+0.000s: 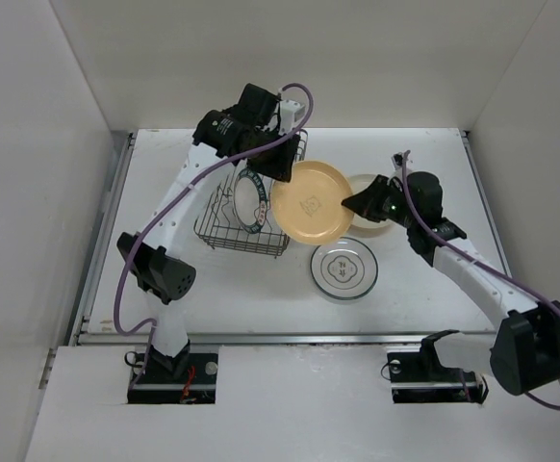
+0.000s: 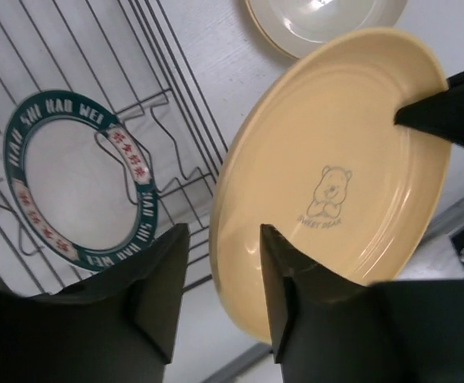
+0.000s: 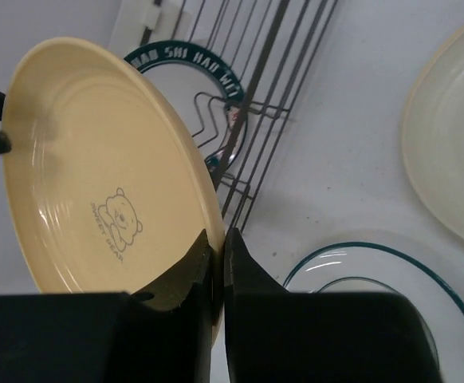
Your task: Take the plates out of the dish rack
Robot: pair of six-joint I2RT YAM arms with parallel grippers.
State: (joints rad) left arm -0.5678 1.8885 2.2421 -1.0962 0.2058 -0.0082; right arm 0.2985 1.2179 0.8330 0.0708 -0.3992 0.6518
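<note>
A tan-yellow plate [image 1: 309,197] with a bear print hangs tilted in the air just right of the dish rack [image 1: 224,231]. My right gripper [image 1: 349,202] is shut on its right rim; the pinch shows in the right wrist view [image 3: 218,247]. My left gripper [image 1: 282,166] is at the opposite rim. In the left wrist view [image 2: 224,271] its jaws stand open, with the plate's edge [image 2: 336,144] in the gap. A white plate with a dark green lettered rim [image 1: 251,200] stands in the rack, and also shows in the left wrist view [image 2: 37,112].
A white plate with a dark rim [image 1: 343,269] lies flat on the table in front of the right gripper. A cream plate [image 1: 362,183] lies behind the right gripper. White walls enclose the table on three sides.
</note>
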